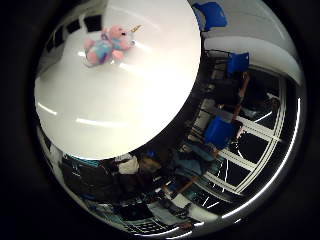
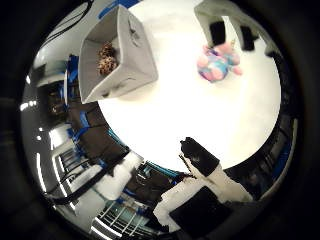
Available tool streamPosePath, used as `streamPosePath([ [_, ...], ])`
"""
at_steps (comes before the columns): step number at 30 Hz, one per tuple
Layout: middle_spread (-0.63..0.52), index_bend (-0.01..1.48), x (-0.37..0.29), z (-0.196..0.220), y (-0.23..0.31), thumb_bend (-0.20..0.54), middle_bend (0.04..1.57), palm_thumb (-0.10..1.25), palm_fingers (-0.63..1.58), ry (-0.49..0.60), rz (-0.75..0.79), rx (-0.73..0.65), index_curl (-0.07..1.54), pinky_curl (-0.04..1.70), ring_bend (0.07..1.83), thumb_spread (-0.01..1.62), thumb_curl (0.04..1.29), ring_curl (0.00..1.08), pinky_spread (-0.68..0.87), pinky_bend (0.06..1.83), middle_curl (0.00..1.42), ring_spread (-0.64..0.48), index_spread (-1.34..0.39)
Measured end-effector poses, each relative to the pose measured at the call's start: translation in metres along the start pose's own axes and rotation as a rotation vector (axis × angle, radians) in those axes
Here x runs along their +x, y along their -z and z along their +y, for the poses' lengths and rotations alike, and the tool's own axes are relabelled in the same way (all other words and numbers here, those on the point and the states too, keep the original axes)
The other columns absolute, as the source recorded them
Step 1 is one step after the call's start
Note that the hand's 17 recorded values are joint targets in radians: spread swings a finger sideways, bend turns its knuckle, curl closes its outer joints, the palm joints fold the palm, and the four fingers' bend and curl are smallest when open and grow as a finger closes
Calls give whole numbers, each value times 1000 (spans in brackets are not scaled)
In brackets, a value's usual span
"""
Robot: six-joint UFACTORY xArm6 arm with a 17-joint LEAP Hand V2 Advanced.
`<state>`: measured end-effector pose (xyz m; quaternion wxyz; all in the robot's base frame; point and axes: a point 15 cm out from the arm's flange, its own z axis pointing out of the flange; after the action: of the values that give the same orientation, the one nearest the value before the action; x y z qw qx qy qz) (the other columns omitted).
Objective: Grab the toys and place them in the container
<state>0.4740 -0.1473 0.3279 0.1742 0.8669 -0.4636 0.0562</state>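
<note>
now you're btwn picks: hand (image 2: 200,165) holds nothing, can't tell how open. next, drop over pink toy (image 2: 218,62) on desk (image 2: 165,120), away from container (image 2: 116,52).

I can read no text, label, number or sign anywhere in my two palm views. The pink and blue plush toy (image 2: 218,62) on the white tabletop (image 2: 165,115) carries no legible tag, and the grey container (image 2: 132,55) shows only bare walls. Nothing on the chairs or windows around the room can be made out as lettering either.
</note>
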Motion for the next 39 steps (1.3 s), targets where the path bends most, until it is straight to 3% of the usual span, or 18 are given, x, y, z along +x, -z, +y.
streamPosePath([
  [2, -66, 217, 7, 0, -4, -29, 286, 673, -62, 9, 28, -15, 479, 559, 391, 1078, 350, 368, 293, 436, 478, 100, -443],
  [6, -14, 154, 15, -9, -16, -25, 183, 653, -28, 29, 60, -21, 385, 467, 289, 1055, 332, 314, 355, 365, 399, 157, -443],
  [21, 32, 158, 11, -59, -67, -24, 175, 675, -27, 99, 191, 69, 271, 363, 241, 1013, 327, 278, 362, 373, 288, 183, -434],
  [39, 22, 155, 17, -71, -130, -24, 186, 707, -14, 97, 175, 7, 256, 336, 244, 1007, 334, 273, 358, 387, 281, 175, -433],
])
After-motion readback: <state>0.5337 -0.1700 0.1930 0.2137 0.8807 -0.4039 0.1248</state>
